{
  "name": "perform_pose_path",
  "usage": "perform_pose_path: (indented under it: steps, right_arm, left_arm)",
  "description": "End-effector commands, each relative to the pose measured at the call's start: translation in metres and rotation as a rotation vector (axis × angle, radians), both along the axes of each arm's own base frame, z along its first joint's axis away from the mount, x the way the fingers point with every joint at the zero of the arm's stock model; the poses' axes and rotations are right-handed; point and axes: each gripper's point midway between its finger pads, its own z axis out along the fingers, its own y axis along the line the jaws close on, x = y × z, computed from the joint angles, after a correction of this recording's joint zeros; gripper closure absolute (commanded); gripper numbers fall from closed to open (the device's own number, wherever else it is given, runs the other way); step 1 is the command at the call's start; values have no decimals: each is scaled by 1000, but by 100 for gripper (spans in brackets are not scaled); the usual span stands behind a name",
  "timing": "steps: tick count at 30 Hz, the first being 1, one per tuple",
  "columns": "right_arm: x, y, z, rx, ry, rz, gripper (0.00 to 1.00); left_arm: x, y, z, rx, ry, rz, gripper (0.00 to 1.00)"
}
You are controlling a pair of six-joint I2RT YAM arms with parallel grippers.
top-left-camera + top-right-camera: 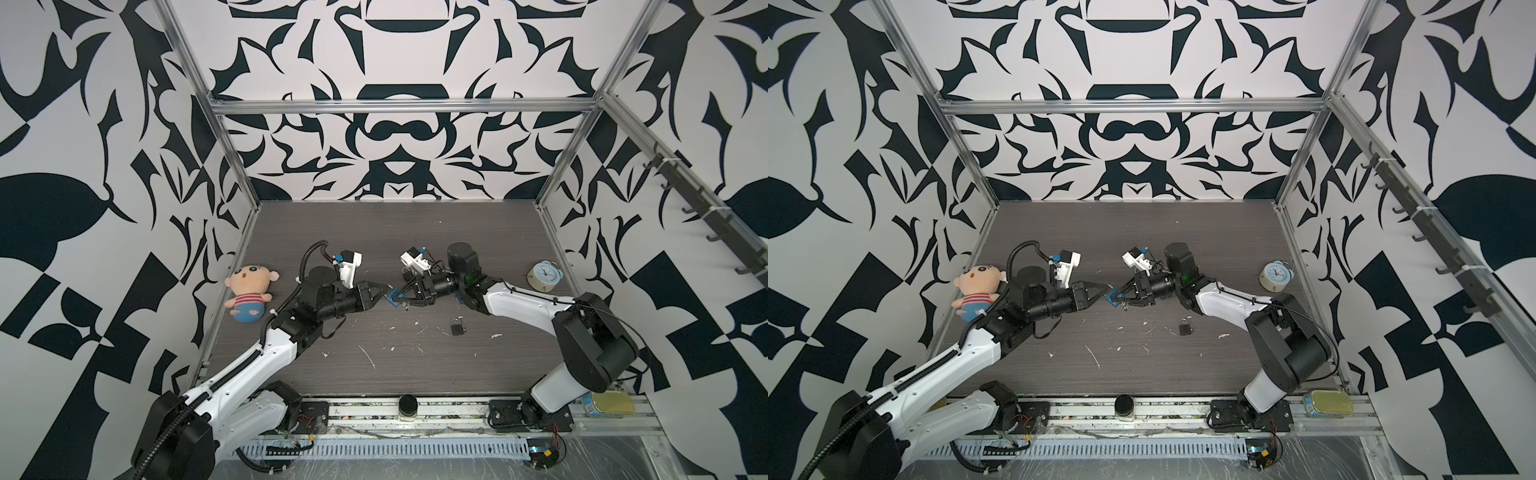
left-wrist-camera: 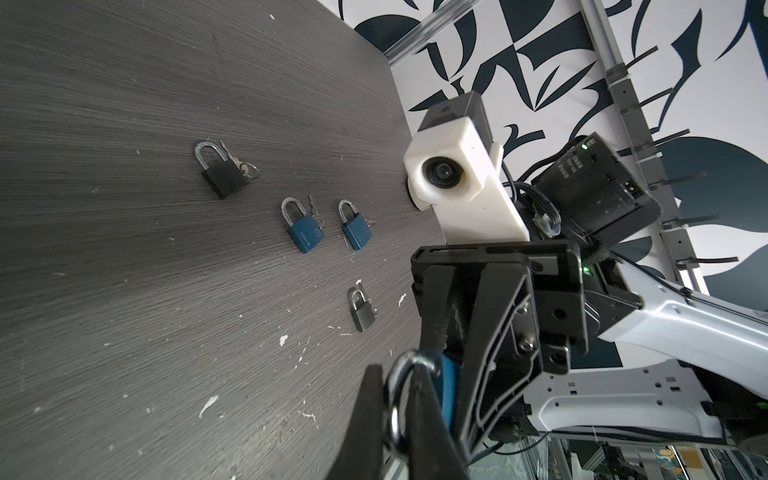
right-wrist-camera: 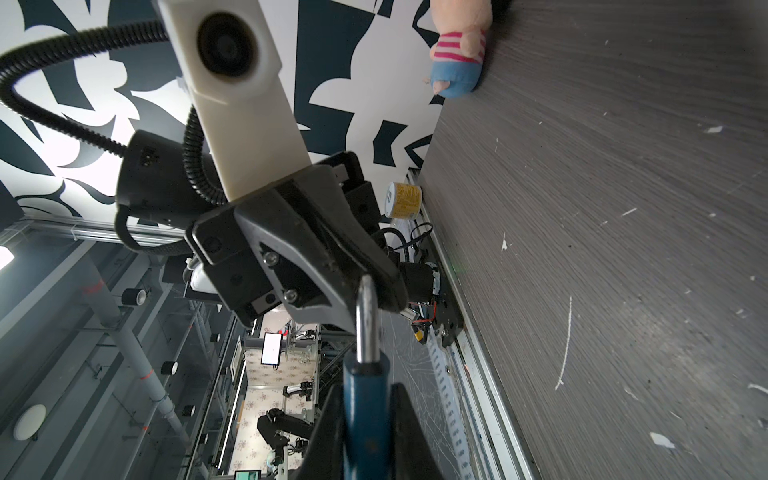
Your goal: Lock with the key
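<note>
Above the bench (image 1: 374,232), left pincer (image 1: 390,287) clamps the blue padlock (image 3: 365,399) by its shackle (image 3: 368,316), right pincer (image 1: 396,298) grips its body, key (image 1: 405,307) seemingly dangling

Flecked grey table (image 1: 374,232): four padlocks (image 2: 305,232) lie ahead of the left gripper (image 1: 386,287), a doll (image 1: 249,293) behind it, and a clock (image 1: 544,276) stands behind the right gripper (image 1: 400,296).

No legible txt found. Small print seen on body of tabletop blue padlock (image 2: 304,235), too small to be read. Label on motor housing (image 2: 582,170) is blurred. Alarm clock (image 1: 544,275) dial numerals can't be resolved. Mark on yellow can (image 3: 403,200) is unreadable.
</note>
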Motion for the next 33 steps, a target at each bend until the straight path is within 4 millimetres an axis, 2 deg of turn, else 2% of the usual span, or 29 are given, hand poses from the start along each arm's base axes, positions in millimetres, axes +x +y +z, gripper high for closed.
perform_pose_path:
  steps: [1, 8, 14, 19, 22, 28, 30, 33]
  right_arm:
    - [58, 24, 72, 160, -289, -231, 100]
    - [58, 25, 58, 134, -276, -234, 100]
    - [51, 20, 33, 39, -278, -244, 100]
    - [46, 14, 26, 8, -284, -255, 100]
    - [44, 12, 25, 4, -285, -260, 91]
    - [40, 6, 29, 9, -309, -270, 58]
    - [43, 1, 32, 10, -313, -285, 53]
    - [48, -8, 35, 14, -308, -308, 52]
  left_arm:
    - [-89, -37, -15, -30, 119, -411, 100]
    - [-82, -35, -13, -23, 95, -361, 100]
    - [-67, -29, -12, 12, 68, -286, 100]
    - [-49, -20, -9, 28, 59, -220, 100]
    - [-38, -14, -5, 21, 52, -189, 100]
    - [-25, -4, 3, 31, 39, -159, 100]
    - [-22, -1, 6, 33, 32, -152, 100]
    - [-17, 3, 10, 36, 23, -139, 100]
